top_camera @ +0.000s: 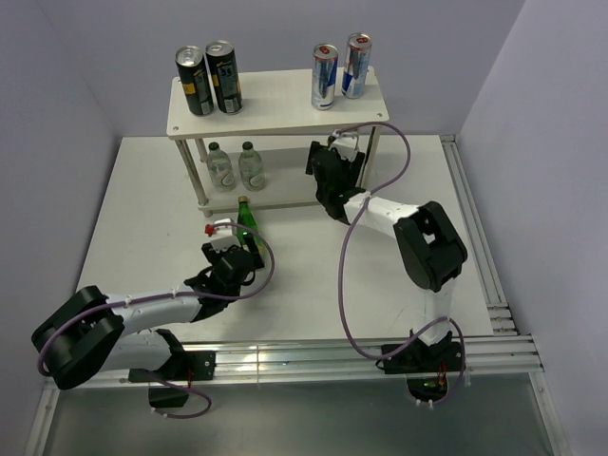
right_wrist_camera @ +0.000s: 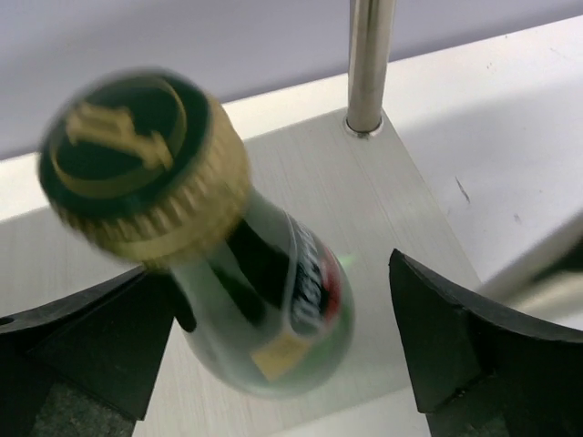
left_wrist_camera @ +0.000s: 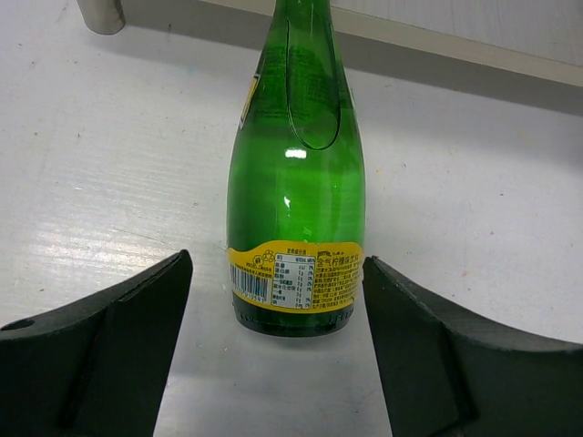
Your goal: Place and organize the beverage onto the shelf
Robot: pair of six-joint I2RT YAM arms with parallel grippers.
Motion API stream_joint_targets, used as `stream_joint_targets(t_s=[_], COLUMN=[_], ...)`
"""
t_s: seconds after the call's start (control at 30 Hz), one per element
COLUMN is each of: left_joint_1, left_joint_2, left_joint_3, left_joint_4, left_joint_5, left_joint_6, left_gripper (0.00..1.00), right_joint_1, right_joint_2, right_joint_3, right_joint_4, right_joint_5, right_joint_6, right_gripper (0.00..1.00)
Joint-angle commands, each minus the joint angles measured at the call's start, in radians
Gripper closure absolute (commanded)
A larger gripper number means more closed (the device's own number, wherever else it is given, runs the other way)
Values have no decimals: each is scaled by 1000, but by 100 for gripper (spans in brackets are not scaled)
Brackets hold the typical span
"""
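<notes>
The cream-white shelf (top_camera: pixel 275 100) stands at the back of the table. A green glass bottle (left_wrist_camera: pixel 296 182) with a yellow label (top_camera: pixel 246 220) stands upright on the table in front of the shelf. My left gripper (left_wrist_camera: pixel 278 262) is open around its base, with a gap on each side. My right gripper (right_wrist_camera: pixel 273 273) reaches in over the lower board (right_wrist_camera: pixel 383 200) and is open. Between its fingers is a blurred gold-capped bottle (right_wrist_camera: pixel 264 300), tilted toward the left finger and well apart from the right one. The top view hides this bottle behind my right gripper (top_camera: pixel 331 157).
Two black cans (top_camera: pixel 209 78) stand on the top board at the left and two silver-blue cans (top_camera: pixel 340 68) at the right. Two clear bottles (top_camera: pixel 236 166) stand on the lower board at the left. A shelf leg (right_wrist_camera: pixel 369 64) rises just beyond the gold-capped bottle.
</notes>
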Motion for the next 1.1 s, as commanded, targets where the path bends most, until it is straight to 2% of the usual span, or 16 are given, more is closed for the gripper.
stream_joint_targets(t_s=[0.0,0.17,0.37,0.67,0.73,0.9,1.07], left_joint_1=[3,4,26,41,61,173,219], left_joint_2=[-41,-76,-30,-7,8,70,163], left_joint_3=[43,87,207,251,265,345,425], left_joint_4=[-28,-106,-201,-234,-253,-307,-338], left_joint_5=[-6,-21,-20,-15,30,142,233], left_joint_6=[2,10,16,27,43,80,126], left_gripper=[18,13,10,9,9,9,9], right_joint_1=[12,44,118,133,142,194,303], right_joint_2=[-126,-227,-388,-442,-474,-678,-874], right_joint_3=[-47,-176,-335,-378,-406,-553,-650], right_joint_4=[65,64,71,30,-21,-114,-221], right_joint_5=[-3,9,45,49,74,117,164], right_joint_6=[14,57,74,103,141,242,297], right_gripper=[0,0,0,0,0,0,0])
